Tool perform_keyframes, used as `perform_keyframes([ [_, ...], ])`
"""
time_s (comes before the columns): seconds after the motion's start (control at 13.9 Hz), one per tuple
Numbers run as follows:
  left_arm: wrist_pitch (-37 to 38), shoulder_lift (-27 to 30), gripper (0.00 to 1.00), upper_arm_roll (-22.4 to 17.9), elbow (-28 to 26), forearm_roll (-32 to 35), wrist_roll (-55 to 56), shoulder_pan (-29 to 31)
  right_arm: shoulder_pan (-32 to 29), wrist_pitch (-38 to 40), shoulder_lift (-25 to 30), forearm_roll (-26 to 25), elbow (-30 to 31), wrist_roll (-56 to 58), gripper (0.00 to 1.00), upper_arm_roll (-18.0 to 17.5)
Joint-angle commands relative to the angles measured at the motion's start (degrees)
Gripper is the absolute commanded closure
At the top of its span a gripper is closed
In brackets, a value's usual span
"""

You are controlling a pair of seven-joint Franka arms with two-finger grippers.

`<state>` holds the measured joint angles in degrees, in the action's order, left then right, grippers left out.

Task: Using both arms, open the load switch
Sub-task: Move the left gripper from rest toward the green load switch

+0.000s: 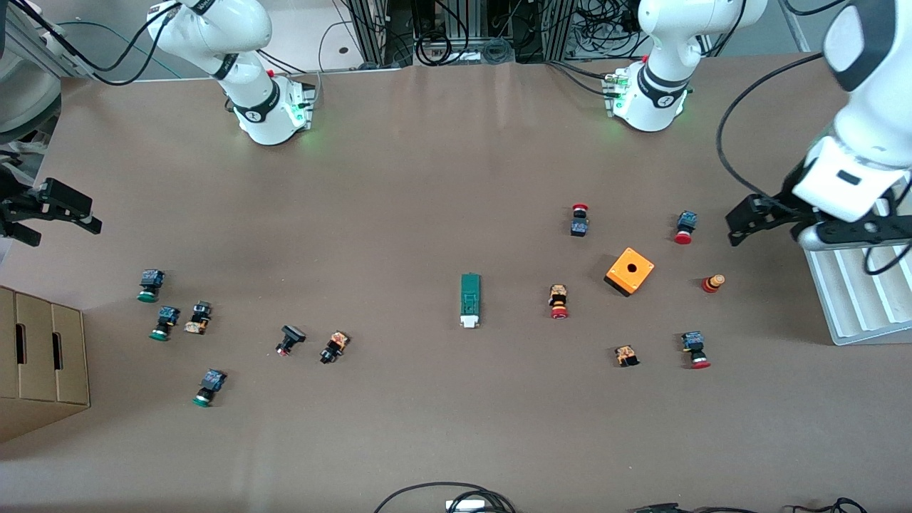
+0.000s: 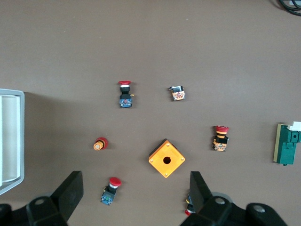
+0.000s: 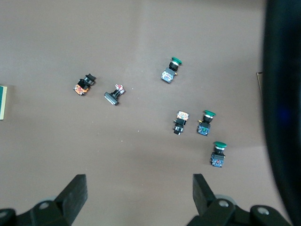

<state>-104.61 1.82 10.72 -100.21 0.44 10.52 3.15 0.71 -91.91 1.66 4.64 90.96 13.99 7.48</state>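
Both grippers are wide open and hold nothing. The load switch (image 1: 469, 300) lies flat on the table (image 1: 442, 442), well apart from the left gripper (image 1: 739, 226) and the right gripper (image 1: 53, 214), between them. It looks light, stiff and smooth; I would hold the dark-green body with one gripper and pull the white tab with the other.

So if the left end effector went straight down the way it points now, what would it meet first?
Probably bare brown table: the open left end effector frames an empty patch between a red-capped push button and the orange box with a hole. Depth is uncertain.
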Motion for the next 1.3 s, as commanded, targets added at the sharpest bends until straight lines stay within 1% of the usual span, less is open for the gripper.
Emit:
perform_keyframes([
  [0.0, -4.19, 2.31, 0.00, 1.05, -4.55, -0.52, 0.38, 0.19, -0.36, -0.37, 0.27, -0.68, 0.09, 0.68, 0.00, -0.28],
  [0.36, -10.26, 3.89, 0.00, 3.25, -10.53, -0.52, 0.73, -0.51, -0.36, -0.37, 0.19, -0.68, 0.09, 0.77, 0.00, -0.28],
  [0.72, -15.79, 6.44, 0.00, 3.52, -17.03, -0.35, 7.04, -4.37, -0.36, -0.72, 0.10, -0.68, 0.09, 0.77, 0.00, -0.36],
  [1.15, -18.96, 6.27, 0.00, 3.96, -19.15, 0.62, 19.71, -10.96, -0.36, -0.72, -0.08, -0.68, 0.18, 0.77, 0.00, -0.36],
  [1.22, -19.58, 6.18, 0.00, 4.74, -19.50, 0.62, 20.76, -11.14, -0.36, -0.72, -0.08, -0.68, 0.18, 0.77, 0.00, -0.36],
])
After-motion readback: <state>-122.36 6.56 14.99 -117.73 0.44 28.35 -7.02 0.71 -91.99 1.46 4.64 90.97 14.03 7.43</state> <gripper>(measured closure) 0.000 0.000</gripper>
